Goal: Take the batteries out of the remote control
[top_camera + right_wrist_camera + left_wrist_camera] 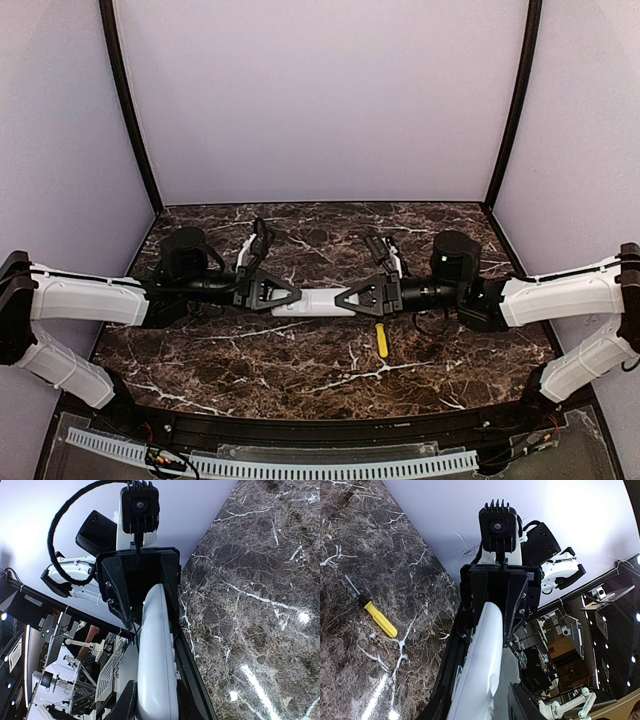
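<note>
The white remote control [316, 301] hangs level above the table, held at its right end only. My left gripper [292, 295] is still part open around its left end and my right gripper [346, 298] is shut on its right end. In the left wrist view the remote [484, 650] runs from my left gripper [485, 692] up into the other gripper's black fingers [492, 587]. In the right wrist view the remote [158, 650] lies between my right gripper [159, 697] jaws, side buttons facing the table. Its smooth white faces show. No batteries are in view.
A yellow-handled screwdriver [381, 340] with a black tip lies on the dark marble table [300, 370] just in front of the right gripper; it also shows in the left wrist view [379, 619]. Lilac walls close the back and sides.
</note>
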Controlling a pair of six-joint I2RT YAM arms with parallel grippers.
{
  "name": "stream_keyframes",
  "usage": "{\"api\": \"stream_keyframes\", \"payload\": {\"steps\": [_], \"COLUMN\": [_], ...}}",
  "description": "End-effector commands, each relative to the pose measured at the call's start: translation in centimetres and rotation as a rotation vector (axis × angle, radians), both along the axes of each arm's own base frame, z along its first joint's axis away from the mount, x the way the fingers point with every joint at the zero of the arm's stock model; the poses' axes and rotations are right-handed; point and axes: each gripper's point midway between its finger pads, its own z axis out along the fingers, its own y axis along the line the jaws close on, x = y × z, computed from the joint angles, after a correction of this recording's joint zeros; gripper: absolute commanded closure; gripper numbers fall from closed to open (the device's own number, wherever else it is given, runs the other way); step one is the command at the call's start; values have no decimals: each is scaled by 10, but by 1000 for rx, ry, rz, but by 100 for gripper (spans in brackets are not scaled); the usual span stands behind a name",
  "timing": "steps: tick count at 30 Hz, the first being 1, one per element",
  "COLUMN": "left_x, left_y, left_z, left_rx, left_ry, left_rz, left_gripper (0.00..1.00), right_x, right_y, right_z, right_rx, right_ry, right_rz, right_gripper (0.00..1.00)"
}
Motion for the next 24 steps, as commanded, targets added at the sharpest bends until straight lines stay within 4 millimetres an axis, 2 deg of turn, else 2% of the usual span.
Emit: {"api": "stream_keyframes", "payload": {"steps": [1, 14, 24], "left_x": [-2, -4, -6], "left_y": [-5, -10, -14], "left_z": [12, 9, 10], "left_rx": [-30, -26, -31], "left_ry": [-31, -19, -25], "left_rz": [-21, -31, -41], "left_gripper": [61, 58, 78], "right_x": [-1, 0, -4], "right_y": [7, 3, 1], "right_z": [20, 24, 22], "right_rx": [56, 69, 75], "right_ry": [-38, -59, -62], "right_rz": [14, -5, 8], "right_gripper": [100, 100, 100]}}
